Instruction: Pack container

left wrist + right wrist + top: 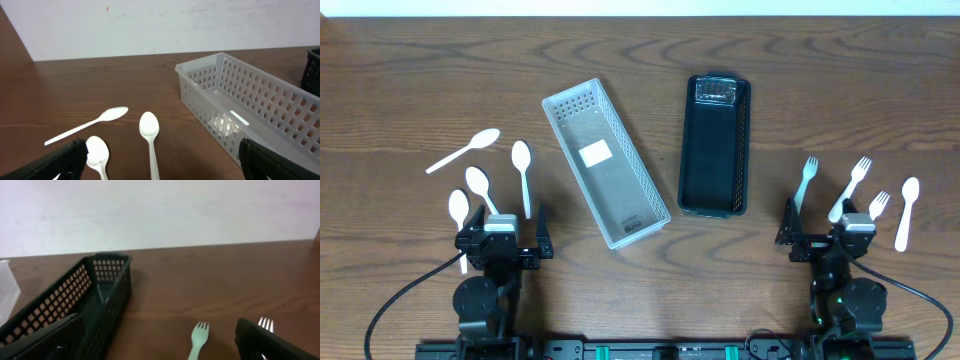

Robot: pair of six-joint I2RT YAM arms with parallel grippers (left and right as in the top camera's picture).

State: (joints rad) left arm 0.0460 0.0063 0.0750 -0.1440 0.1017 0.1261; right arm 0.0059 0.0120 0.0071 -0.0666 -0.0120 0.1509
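- At the desk's near edge, the left claw [503, 244] and right claw [828, 242] both stand spread wide and hold nothing.
- Toward the near-left corner lie four white spoons [523, 175].
- Toward the near-right corner lie two white forks [807, 180], a mint-green fork and a lone spoon [907, 205].
- At the desk's middle are two containers: a white basket [615, 190], angled, and a black basket [713, 150] beside it, apart.
- The desk [400, 80] is dark wood, with a pale wall [150, 25] beyond its far edge.

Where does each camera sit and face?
Overhead: above the table, facing straight down; left tool and right tool show.
Left wrist: low on the arm, facing the wall past spoons and white basket; own fingers show.
Right wrist: low on the arm, facing the wall past black basket and fork; own fingers show.
Shared: overhead also shows both baskets.
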